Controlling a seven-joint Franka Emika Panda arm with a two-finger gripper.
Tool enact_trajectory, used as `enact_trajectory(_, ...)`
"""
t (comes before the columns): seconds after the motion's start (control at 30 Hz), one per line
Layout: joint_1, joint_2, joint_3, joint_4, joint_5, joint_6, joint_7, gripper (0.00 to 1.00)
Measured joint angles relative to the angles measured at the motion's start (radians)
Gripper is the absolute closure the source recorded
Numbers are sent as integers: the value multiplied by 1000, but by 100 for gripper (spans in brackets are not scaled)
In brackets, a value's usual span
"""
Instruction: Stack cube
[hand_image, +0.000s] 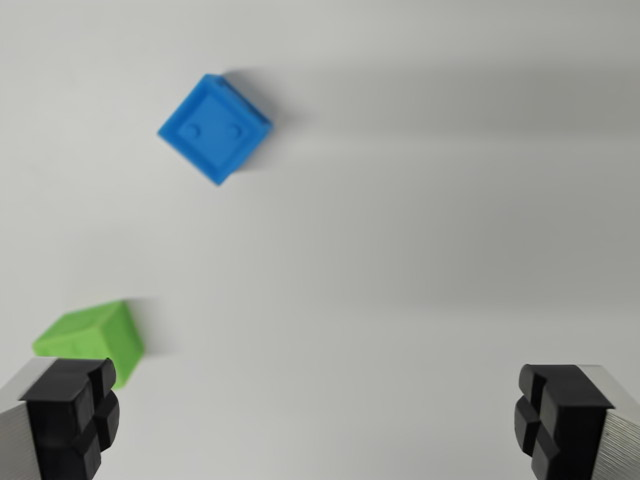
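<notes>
Two cubes on a plain white worktop (420, 260), well apart. Blue cube (214, 128) in the upper left of the frame, turned corner-on, faint round marks on its top face. Green cube (92, 338) at lower left, just above and partly behind the left black pad (72, 415). Claw (320, 420) spread wide, holding nothing, pads at the two bottom corners. Both cubes left of the gap's centre, neither between the pads.
</notes>
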Motion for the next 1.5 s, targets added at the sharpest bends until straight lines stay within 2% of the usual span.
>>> enact_trajectory(0.57,33,-41,21,-120,0,76,10,0)
enact_trajectory(0.93,62,-67,42,-211,2,140,21,0)
enact_trajectory(1.5,115,-88,82,-344,10,249,44,0)
